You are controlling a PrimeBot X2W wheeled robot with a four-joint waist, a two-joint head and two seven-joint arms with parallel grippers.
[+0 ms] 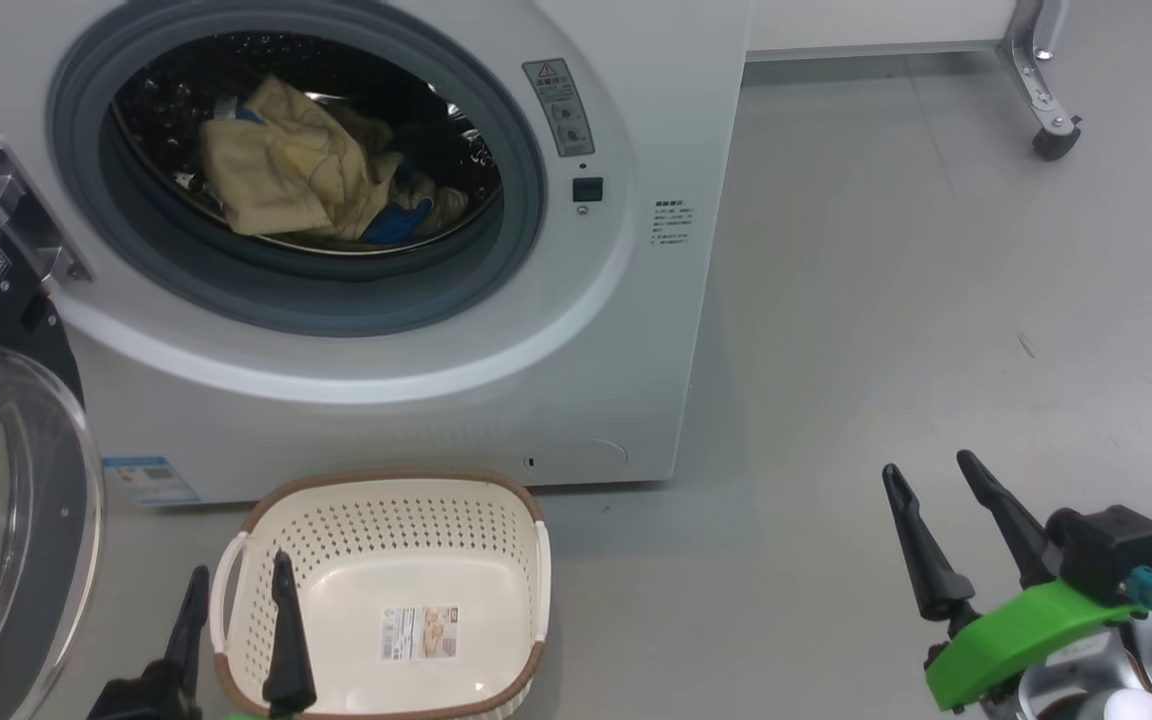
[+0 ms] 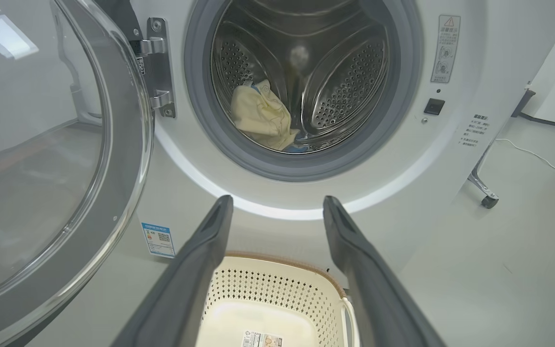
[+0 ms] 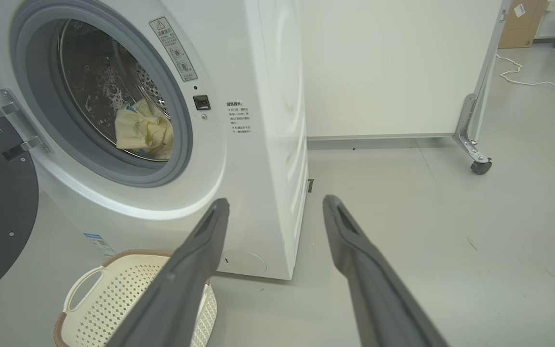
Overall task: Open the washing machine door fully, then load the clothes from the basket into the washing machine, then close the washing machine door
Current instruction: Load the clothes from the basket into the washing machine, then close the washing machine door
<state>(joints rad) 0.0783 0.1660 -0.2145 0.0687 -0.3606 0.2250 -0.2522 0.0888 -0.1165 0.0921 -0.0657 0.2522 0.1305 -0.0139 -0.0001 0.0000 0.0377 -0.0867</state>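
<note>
Pale grey floor [image 1: 886, 300] spreads across the right of the scene, with a white wheeled panel [image 3: 393, 72] standing at the far right. On the left stands the washing machine [image 1: 636, 330]. The washing machine door [image 1: 26, 500] is wide open on its hinge at the left, its glass bowl bulging toward the near side. Inside the steel drum [image 2: 345, 82] lie the clothes [image 1: 296, 170], a pale-yellow heap with blue cuffs, low behind the grey seal [image 1: 526, 220]. The basket [image 1: 386, 520] sits on the floor just in front of the machine, and its bare bottom shows a label [image 1: 419, 632]. The left gripper [image 1: 241, 565] hovers over the basket's near left corner, fingers spread wide and holding nothing. The right gripper [image 1: 928, 464] hangs above bare floor well to the right of the basket, equally wide and holding nothing.
</note>
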